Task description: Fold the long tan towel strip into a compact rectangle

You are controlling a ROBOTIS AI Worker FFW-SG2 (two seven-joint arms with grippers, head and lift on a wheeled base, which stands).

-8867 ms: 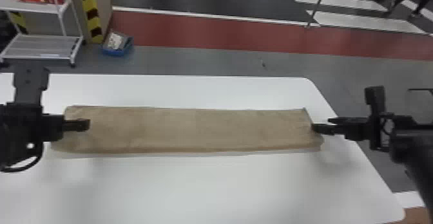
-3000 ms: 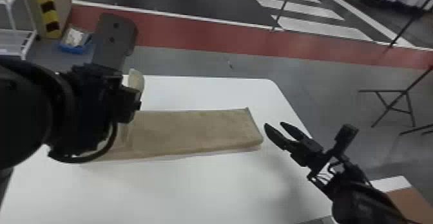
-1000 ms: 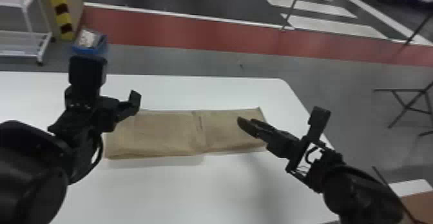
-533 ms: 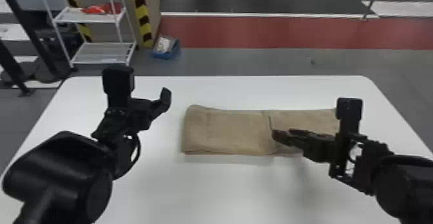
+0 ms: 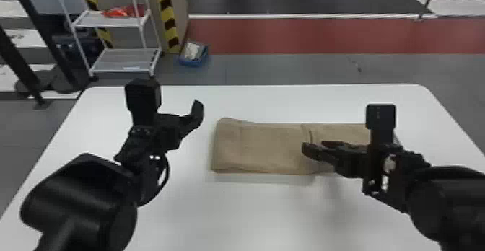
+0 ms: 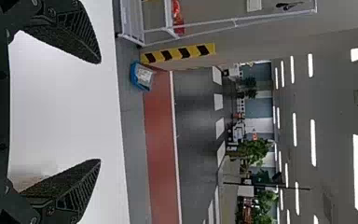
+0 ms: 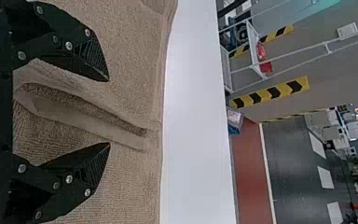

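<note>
- towel point(image 5: 267, 145) now folded in from left; right fingers point(image 7: 93, 58) over it
- left fingers point(image 6: 81, 35) open, right open
- flap edge point(image 7: 93, 125) across long axis, right arm nearer

Hazard stripes point(image 5: 166, 14), a red floor lane point(image 5: 324, 35) and shelving point(image 5: 122, 60) suggest an industrial hall.

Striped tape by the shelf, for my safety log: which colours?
The tape is yellow and black, clearest in right wrist view.
</note>
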